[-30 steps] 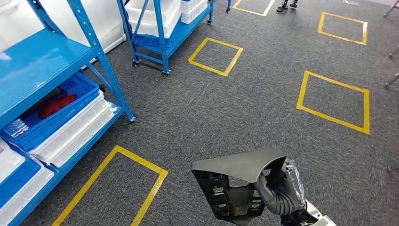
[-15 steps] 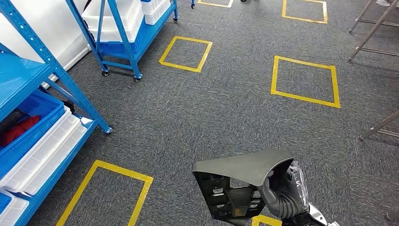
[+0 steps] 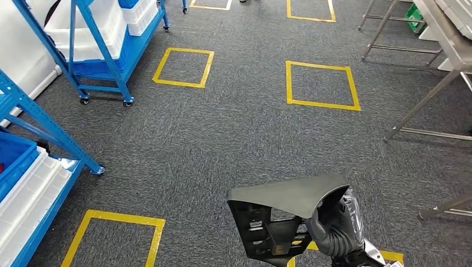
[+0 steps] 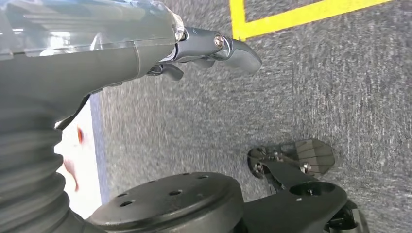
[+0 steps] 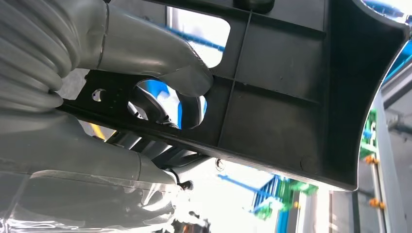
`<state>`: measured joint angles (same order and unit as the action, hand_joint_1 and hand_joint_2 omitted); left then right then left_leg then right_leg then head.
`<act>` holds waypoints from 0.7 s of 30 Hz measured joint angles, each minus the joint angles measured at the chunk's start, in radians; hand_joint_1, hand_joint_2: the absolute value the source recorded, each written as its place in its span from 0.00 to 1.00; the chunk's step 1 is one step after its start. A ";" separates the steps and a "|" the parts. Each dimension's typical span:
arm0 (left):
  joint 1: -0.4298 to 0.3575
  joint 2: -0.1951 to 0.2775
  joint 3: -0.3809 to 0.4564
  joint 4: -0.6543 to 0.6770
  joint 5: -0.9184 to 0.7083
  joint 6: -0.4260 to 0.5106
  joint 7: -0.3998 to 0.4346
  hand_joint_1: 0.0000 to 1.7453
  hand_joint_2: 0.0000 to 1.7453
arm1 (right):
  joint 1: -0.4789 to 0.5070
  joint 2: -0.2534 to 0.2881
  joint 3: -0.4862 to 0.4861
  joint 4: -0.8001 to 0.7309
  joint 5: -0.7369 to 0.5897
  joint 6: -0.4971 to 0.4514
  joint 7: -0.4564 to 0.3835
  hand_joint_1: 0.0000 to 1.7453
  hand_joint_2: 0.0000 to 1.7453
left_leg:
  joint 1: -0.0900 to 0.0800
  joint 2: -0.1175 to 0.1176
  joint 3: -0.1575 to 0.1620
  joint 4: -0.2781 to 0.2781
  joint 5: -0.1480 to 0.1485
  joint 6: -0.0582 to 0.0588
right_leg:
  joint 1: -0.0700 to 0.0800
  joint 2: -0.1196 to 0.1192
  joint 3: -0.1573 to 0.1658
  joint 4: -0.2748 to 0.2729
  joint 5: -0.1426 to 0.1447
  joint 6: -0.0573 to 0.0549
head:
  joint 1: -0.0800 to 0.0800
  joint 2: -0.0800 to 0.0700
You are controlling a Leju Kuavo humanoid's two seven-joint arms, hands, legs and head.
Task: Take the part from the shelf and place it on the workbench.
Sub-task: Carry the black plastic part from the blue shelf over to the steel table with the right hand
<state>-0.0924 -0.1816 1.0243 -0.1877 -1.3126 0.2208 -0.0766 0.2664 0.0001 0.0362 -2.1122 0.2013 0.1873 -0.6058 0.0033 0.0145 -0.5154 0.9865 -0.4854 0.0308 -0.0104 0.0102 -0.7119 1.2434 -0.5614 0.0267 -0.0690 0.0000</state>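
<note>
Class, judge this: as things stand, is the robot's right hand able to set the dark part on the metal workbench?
Probably not yet. The right hand grips the part low in front of the robot, while the workbench stands apart across open grey carpet; nothing blocks the way.

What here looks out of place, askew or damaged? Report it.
Nothing stands out. The right hand grips the dark plastic part firmly, with no visible cracks. The yellow floor squares lie flat, and the blue shelf stands upright.
</note>
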 joint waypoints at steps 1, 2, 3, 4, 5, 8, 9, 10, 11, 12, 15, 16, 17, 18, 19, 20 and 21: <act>0.001 0.000 0.000 0.000 -0.002 -0.001 -0.002 0.00 1.00 | -0.001 0.000 0.000 0.000 0.001 0.002 0.002 1.00 1.00 | -0.001 0.013 -0.001 0.000 -0.001 0.000 | -0.002 -0.004 -0.019 0.042 -0.012 0.002 | 0.000 0.000; 0.001 0.000 0.000 0.000 -0.003 -0.003 -0.002 0.00 1.00 | -0.003 0.000 0.000 0.000 0.004 0.003 0.004 1.00 1.00 | -0.002 0.027 0.000 0.000 -0.002 0.000 | -0.003 -0.007 -0.020 0.049 -0.006 0.004 | 0.000 0.000; 0.001 0.000 0.000 0.000 -0.004 -0.004 -0.003 0.00 1.00 | -0.005 0.000 0.000 0.000 0.009 0.005 0.009 1.00 1.00 | -0.002 0.039 0.001 0.001 -0.004 -0.001 | -0.004 -0.011 0.000 0.016 0.017 0.004 | 0.000 0.000; 0.000 -0.001 0.000 0.000 -0.004 -0.006 -0.004 0.00 1.00 | -0.007 0.001 0.000 0.000 0.014 0.006 0.015 1.00 1.00 | -0.003 0.050 0.003 0.001 -0.006 -0.003 | -0.003 -0.021 0.036 -0.048 0.050 0.002 | 0.000 0.000; 0.000 -0.003 0.000 0.000 -0.003 -0.007 -0.005 0.00 1.00 | -0.011 0.002 0.000 -0.001 0.019 0.007 0.020 1.00 1.00 | -0.004 0.060 0.006 0.001 -0.008 -0.006 | 0.000 -0.042 0.077 -0.121 0.074 -0.003 | 0.000 0.000; -0.002 -0.007 0.000 0.000 0.004 -0.011 -0.015 0.00 1.00 | -0.019 0.004 0.000 -0.005 0.025 0.010 0.032 1.00 1.00 | -0.010 0.083 0.012 0.002 -0.016 -0.019 | 0.012 -0.078 0.133 -0.228 0.096 -0.022 | 0.000 0.000; -0.003 -0.009 0.000 0.000 0.009 -0.012 -0.019 0.00 1.00 | -0.020 0.005 0.000 -0.006 0.025 0.012 0.033 1.00 1.00 | -0.011 0.091 0.014 0.002 -0.018 -0.024 | 0.014 -0.067 0.131 -0.229 0.098 -0.027 | 0.000 0.000; -0.005 -0.010 0.000 0.000 0.015 -0.014 -0.023 0.00 1.00 | -0.020 0.005 0.000 -0.006 0.024 0.015 0.033 1.00 1.00 | -0.010 0.094 0.016 0.002 -0.021 -0.029 | 0.012 -0.057 0.132 -0.231 0.100 -0.032 | 0.000 0.000; -0.007 -0.010 0.001 0.000 0.020 -0.016 -0.028 0.00 1.00 | -0.021 0.005 0.000 -0.006 0.023 0.017 0.033 1.00 1.00 | -0.008 0.081 0.015 0.010 -0.029 -0.034 | 0.009 -0.047 0.132 -0.234 0.102 -0.037 | 0.000 0.000; -0.008 -0.011 0.002 0.000 0.026 -0.018 -0.033 0.00 1.00 | -0.023 0.005 0.000 -0.006 0.021 0.018 0.033 1.00 1.00 | -0.006 0.060 0.007 0.033 -0.047 -0.039 | 0.006 -0.036 0.133 -0.238 0.104 -0.044 | 0.000 0.000; -0.008 -0.011 0.008 0.000 0.035 -0.024 -0.038 0.00 1.00 | -0.031 0.005 0.001 -0.006 0.020 0.020 0.033 1.00 1.00 | -0.001 -0.001 -0.079 0.220 -0.139 -0.046 | 0.005 -0.004 0.133 -0.240 0.107 -0.055 | 0.000 0.000; -0.008 -0.011 0.009 0.000 0.036 -0.027 -0.039 0.00 1.00 | -0.034 0.005 0.002 -0.005 0.021 0.020 0.034 1.00 1.00 | 0.000 -0.005 -0.109 0.279 -0.157 -0.047 | 0.006 0.009 0.133 -0.240 0.107 -0.056 | 0.000 0.000; -0.008 -0.012 0.011 0.000 0.036 -0.029 -0.038 0.00 1.00 | -0.036 0.005 0.002 -0.005 0.022 0.020 0.035 1.00 1.00 | 0.000 -0.006 -0.124 0.306 -0.155 -0.048 | 0.006 0.022 0.134 -0.239 0.107 -0.056 | 0.000 0.000; -0.009 -0.012 0.012 0.000 0.035 -0.031 -0.037 0.00 1.00 | -0.039 0.006 0.002 -0.005 0.023 0.020 0.036 1.00 1.00 | 0.001 -0.007 -0.123 0.298 -0.137 -0.047 | 0.006 0.035 0.135 -0.238 0.107 -0.055 | 0.000 0.000; -0.009 -0.012 0.013 0.000 0.035 -0.033 -0.036 0.00 1.00 | -0.041 0.006 0.002 -0.005 0.023 0.019 0.037 1.00 1.00 | 0.002 -0.009 -0.106 0.256 -0.104 -0.046 | 0.006 0.048 0.137 -0.237 0.106 -0.055 | 0.000 0.000; -0.008 -0.012 0.014 0.000 0.035 -0.034 -0.034 0.00 1.00 | -0.044 0.006 0.002 -0.005 0.024 0.020 0.038 1.00 1.00 | 0.004 -0.024 -0.077 0.185 -0.064 -0.044 | 0.005 0.062 0.138 -0.236 0.105 -0.052 | 0.000 0.000; -0.006 -0.012 0.015 0.000 0.035 -0.035 -0.033 0.00 1.00 | -0.046 0.006 0.002 -0.005 0.024 0.020 0.039 1.00 1.00 | 0.006 -0.046 -0.048 0.115 -0.036 -0.042 | 0.006 0.076 0.136 -0.232 0.103 -0.048 | 0.000 0.000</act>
<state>-0.0979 -0.1933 1.0392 -0.1877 -1.2777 0.1861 -0.1092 0.2202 0.0057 0.0381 -2.1168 0.2251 0.2070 -0.5663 0.0089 -0.0314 -0.5636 1.1012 -0.5218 -0.0108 -0.0047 0.0865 -0.5755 1.0115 -0.4588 -0.0213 -0.0690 0.0000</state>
